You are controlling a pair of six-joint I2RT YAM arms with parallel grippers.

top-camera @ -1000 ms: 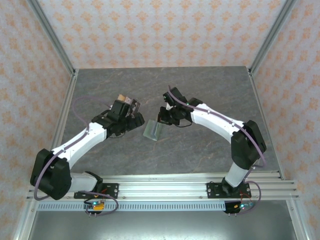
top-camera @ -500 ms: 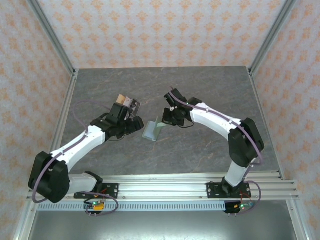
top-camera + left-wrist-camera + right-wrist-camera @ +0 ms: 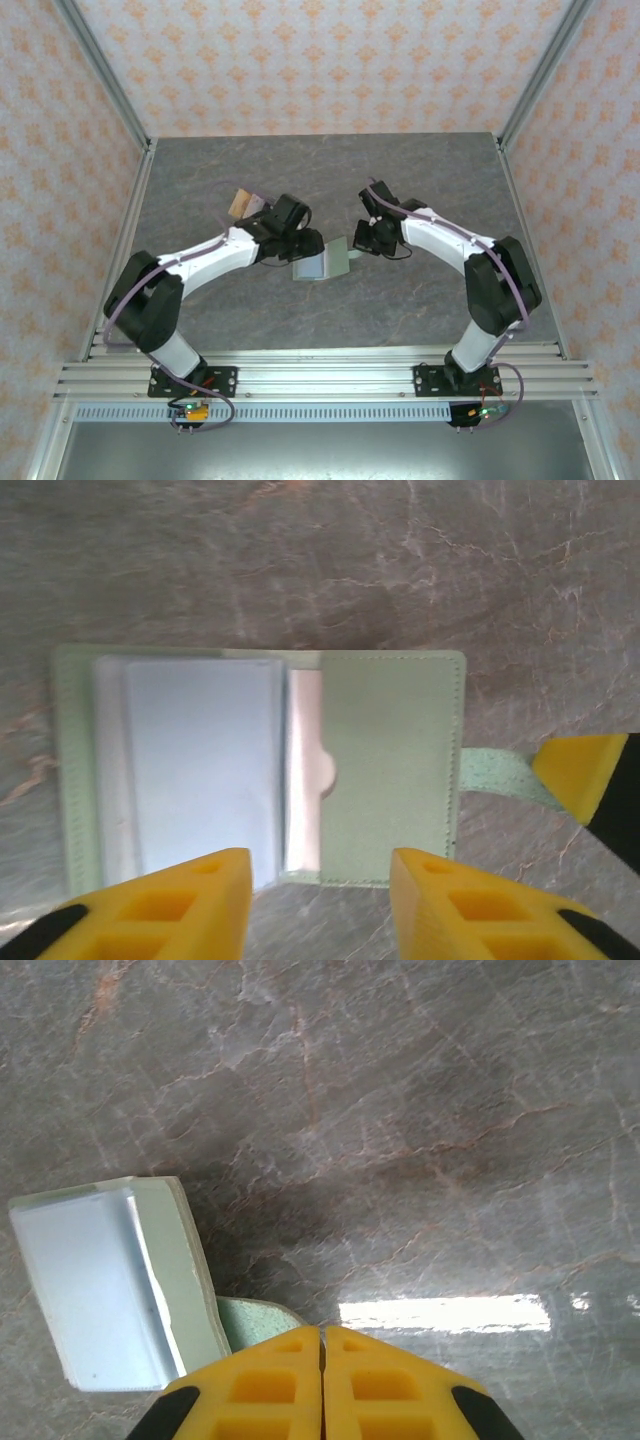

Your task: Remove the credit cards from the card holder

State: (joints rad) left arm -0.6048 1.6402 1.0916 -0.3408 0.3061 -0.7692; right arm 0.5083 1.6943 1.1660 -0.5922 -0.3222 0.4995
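Desk point(image 3: 420, 300) grey marble. Left gripper point(image 3: 318, 865) part-open, gripping nothing; right gripper point(image 3: 322, 1335) pinched shut (on the holder's tab point(image 3: 500, 770)). Card holder point(image 3: 390, 760) lies open, cover tilted up, mid-desk under left gripper, pale inside up; credit cards point(image 3: 243, 203) piled behind left arm point(image 3: 215, 255).

Bare table point(image 3: 420, 175) around card holder point(image 3: 316, 268), left tool point(image 3: 311, 247) and right tool point(image 3: 357, 243) beside.

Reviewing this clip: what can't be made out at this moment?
- Left wrist: how many cards are inside the card holder; pale layers overlap, and the left gripper covers its near edge.
- Top: the credit cards on the table, too small to count, partly behind the left arm.
- Right wrist: the tab's end, hidden inside the shut right gripper.
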